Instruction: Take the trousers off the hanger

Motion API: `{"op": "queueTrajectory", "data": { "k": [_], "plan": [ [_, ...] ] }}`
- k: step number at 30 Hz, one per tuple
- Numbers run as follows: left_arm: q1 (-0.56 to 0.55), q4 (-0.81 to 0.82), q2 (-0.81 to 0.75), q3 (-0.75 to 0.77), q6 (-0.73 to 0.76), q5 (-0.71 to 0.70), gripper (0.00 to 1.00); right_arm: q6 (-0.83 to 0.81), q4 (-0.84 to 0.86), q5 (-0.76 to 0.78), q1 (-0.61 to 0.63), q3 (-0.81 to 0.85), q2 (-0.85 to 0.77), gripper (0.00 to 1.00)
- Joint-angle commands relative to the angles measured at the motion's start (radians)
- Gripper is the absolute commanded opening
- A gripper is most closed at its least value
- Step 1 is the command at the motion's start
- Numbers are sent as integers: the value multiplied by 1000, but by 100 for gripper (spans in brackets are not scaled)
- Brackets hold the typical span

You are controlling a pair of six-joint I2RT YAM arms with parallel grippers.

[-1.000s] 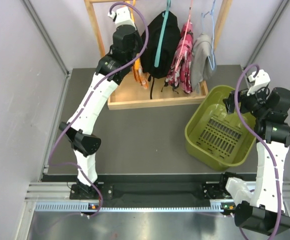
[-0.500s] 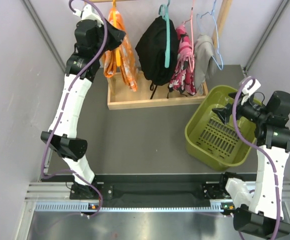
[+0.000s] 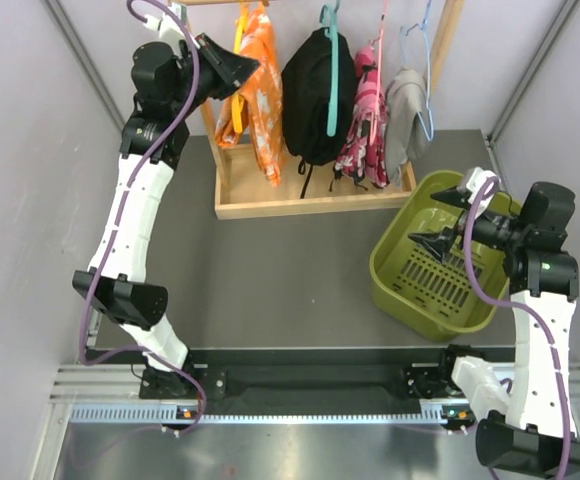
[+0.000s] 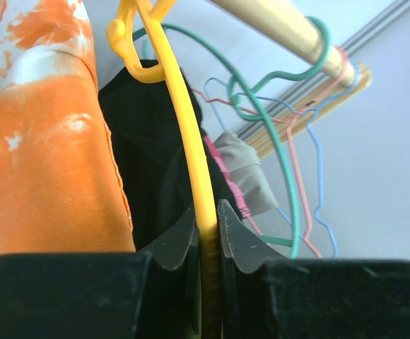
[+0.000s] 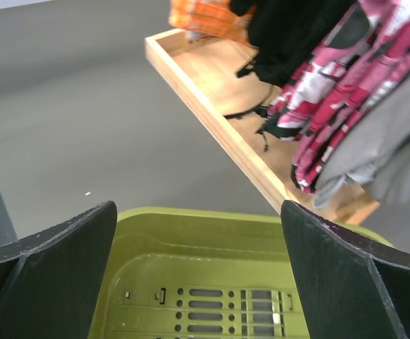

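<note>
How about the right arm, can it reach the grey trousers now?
Probably yes. The right gripper hangs open above the green basket, and nothing stands between it and the grey trousers.

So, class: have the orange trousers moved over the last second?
Yes. Judged against the fixed wooden tray, the orange trousers have shifted left and slightly down in the top view.
</note>
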Motion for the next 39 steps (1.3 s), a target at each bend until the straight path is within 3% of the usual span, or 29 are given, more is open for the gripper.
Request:
{"op": "queueTrajectory", "data": {
  "k": [1,12,17,21,28,32,34,39],
  "plan": [
    [11,378,-122,29,2,71,0,-62,-7,-64,40,2,0,100],
    [11,415,-315,-205,13,125,0,-158,-1,-43,325,20,58,100],
    [11,405,-442,-343,19,137,0,-235,-9,74,512,71,139,100],
    [11,382,-531,-434,19,135,0,-220,75,265,681,123,201,100],
    [11,365,-738,-642,-30,99,0,-10,486,630,1003,137,311,100],
    [11,373,-824,-725,-103,82,0,122,867,875,1200,96,386,100],
    [11,358,-866,-747,-114,62,0,139,986,1024,1261,59,438,100],
    [11,349,-933,-791,-142,43,0,217,1201,1176,1368,75,544,100]
  ]
}}
